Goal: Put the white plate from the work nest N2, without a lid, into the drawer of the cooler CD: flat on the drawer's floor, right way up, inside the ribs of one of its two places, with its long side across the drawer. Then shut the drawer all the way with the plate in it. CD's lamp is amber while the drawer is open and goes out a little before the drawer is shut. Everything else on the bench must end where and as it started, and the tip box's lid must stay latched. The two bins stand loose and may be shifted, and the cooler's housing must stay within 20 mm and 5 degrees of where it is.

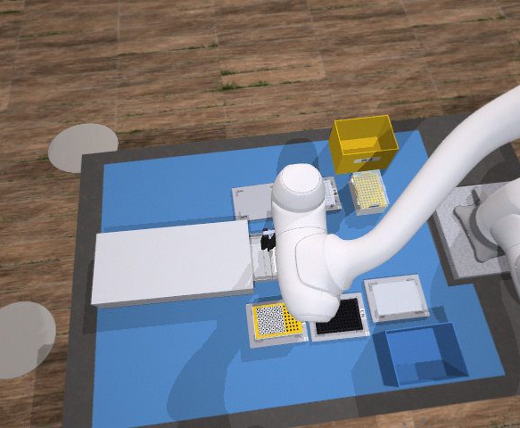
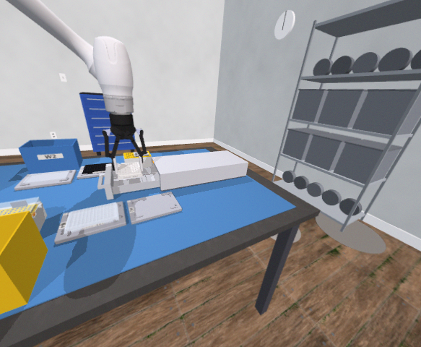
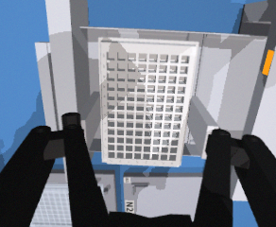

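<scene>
My gripper is shut on the white plate, with one finger on each long side. The plate has no lid, is right way up and level, and sits low over the open drawer of the cooler CD. Its long side lies across the drawer. I cannot tell whether it touches the drawer's floor. The amber lamp on the cooler's front is lit. In the exterior view the gripper stands upright over the plate and the drawer. The nest N2 is empty.
A second white plate sits in the nest beside N2. The tip box and yellow bin stand at the back. A yellow-framed plate, a black plate, a lidded plate and the blue bin are in front.
</scene>
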{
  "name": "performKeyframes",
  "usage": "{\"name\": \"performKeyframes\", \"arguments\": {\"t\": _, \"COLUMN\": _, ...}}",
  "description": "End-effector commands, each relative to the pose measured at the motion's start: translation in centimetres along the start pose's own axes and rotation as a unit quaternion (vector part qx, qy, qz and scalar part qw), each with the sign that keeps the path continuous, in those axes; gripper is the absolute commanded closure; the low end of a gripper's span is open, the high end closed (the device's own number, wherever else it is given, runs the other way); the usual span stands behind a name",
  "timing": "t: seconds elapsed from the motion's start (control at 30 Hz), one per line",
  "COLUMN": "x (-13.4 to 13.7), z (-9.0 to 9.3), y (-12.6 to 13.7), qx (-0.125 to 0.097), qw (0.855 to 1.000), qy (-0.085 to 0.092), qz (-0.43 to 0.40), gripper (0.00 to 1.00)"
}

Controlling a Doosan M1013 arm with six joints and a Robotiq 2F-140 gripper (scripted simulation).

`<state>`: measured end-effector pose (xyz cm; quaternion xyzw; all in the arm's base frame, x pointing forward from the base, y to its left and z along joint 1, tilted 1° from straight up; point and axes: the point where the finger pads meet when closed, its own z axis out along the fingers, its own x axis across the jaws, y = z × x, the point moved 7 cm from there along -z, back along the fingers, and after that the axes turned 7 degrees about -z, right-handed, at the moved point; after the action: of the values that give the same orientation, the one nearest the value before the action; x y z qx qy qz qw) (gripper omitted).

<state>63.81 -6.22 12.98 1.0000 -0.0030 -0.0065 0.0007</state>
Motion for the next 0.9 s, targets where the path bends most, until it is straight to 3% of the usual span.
{"name": "performKeyframes", "arguments": {"t": 0.0, "x": 0.0, "z": 0.1, "y": 0.0, "qx": 0.0, "qw": 1.0, "qy": 0.0, "qz": 0.0, "gripper": 1.0}}
{"name": "performKeyframes", "arguments": {"t": 0.87, "x": 0.0, "z": 3.3, "y": 0.0, "qx": 0.0, "qw": 1.0, "qy": 0.0, "qz": 0.0, "gripper": 1.0}}
